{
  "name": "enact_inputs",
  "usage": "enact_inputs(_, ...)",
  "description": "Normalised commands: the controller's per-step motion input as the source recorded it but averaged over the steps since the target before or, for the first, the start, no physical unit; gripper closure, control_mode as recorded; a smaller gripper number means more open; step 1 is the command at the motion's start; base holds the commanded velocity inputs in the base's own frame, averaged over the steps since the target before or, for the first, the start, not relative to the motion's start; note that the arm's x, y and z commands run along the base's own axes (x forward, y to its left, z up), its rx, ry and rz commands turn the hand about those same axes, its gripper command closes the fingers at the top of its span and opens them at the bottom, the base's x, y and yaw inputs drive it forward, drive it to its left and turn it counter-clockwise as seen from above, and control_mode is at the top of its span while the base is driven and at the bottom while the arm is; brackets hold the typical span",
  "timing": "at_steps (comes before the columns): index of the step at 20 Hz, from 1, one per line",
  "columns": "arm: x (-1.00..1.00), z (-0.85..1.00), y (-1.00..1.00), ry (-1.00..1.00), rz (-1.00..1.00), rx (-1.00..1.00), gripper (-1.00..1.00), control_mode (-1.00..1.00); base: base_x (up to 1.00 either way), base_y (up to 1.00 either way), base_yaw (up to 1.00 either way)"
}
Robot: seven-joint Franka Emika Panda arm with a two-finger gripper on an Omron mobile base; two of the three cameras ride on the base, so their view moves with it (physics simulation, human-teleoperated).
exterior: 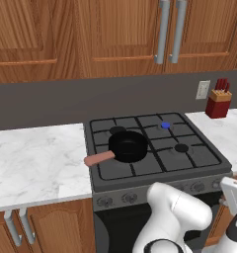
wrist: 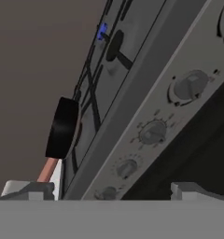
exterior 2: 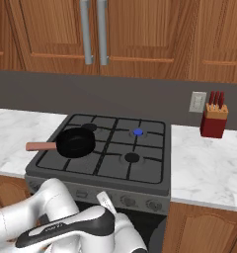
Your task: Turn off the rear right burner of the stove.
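The stove (exterior: 155,143) is a dark grey range with black grates and round grey knobs (exterior: 197,187) along its front panel. Its rear right burner (exterior: 165,125) glows bright blue under the grate, and it shows again from the other side as the burner (exterior 2: 138,132). In the rolled hand view the burner (wrist: 102,30) is a small blue spot at the top. The front panel runs diagonally there, with several knobs (wrist: 153,132) in a row. My gripper (wrist: 111,192) is open in front of the panel, its tips wide apart and holding nothing.
A black pan (exterior: 128,146) with a reddish handle (exterior: 98,158) sits on the stove's left side. A red knife block (exterior: 218,101) and a wall outlet (exterior: 203,89) are at the back right. White marble counters (exterior: 36,163) flank the stove, with wooden cabinets above.
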Motion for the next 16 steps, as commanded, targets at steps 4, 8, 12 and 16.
enact_inputs(4, 0.31, -0.18, 0.00, -0.09, 0.00, 0.00, -1.00, -1.00, 0.00, 0.00, 0.00)
enact_inputs(8, 0.39, 0.00, 0.00, -0.07, 0.00, 0.00, -1.00, -1.00, 0.00, 0.00, 0.00)
enact_inputs(12, 0.27, -0.01, -0.05, -0.03, 0.00, 0.00, -1.00, -1.00, 0.00, 0.00, 0.00)
enact_inputs(16, 0.17, -0.14, -0.09, 0.00, 0.00, 0.00, -1.00, -1.00, 0.00, 0.00, 0.00)
